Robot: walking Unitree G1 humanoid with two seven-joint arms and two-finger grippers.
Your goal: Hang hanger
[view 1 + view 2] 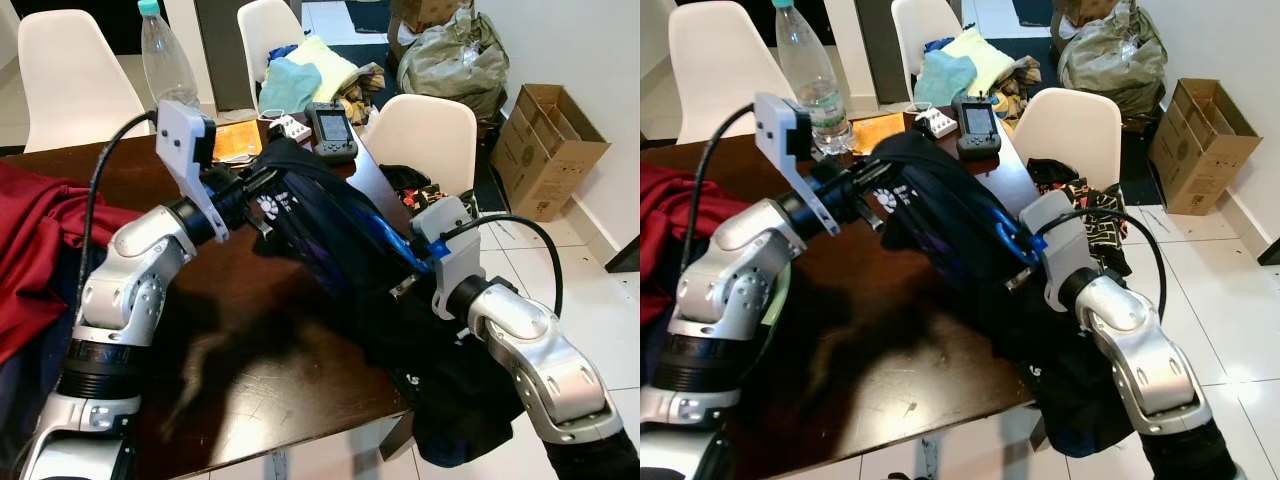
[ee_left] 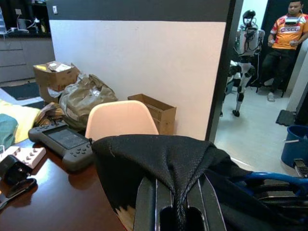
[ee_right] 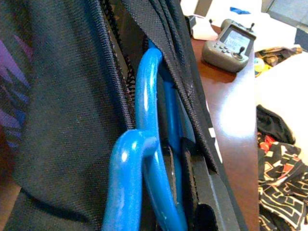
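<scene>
Setting: a dark brown wooden table (image 1: 250, 330) with white chairs (image 1: 425, 135) around it, on a white tiled floor.
Hanger: a blue plastic hanger (image 3: 147, 159) sits inside a black garment (image 1: 330, 235), above the table's right edge; its blue bar shows between the fabric folds just beside the right gripper.
Black garment: raised off the table between the two arms, its lower part spilling over the table edge toward the floor; a white printed mark shows near the left gripper.
Left gripper (image 2: 178, 211): reaches in from the left at the garment's upper end; its two black fingers (image 2: 147, 207) are pinched together on a fold of the black fabric, which runs down between them.
Right gripper (image 1: 405, 265): pushed into the garment at the right edge of the table, next to the blue hanger; one black finger (image 3: 211, 192) lies along the hanger bar, but whether the fingers are apart or clamped cannot be told.
Red cloth (image 1: 40, 240): heaped on the left side of the table.
Other things on the table: a clear plastic bottle (image 1: 165, 60) with a teal cap, and a grey handheld controller (image 1: 330, 130) at the far end.
Background: a cardboard box (image 1: 550, 150) by the wall; in the left wrist view, a person (image 2: 284, 43) stands in a doorway beside another humanoid robot (image 2: 245, 53).
</scene>
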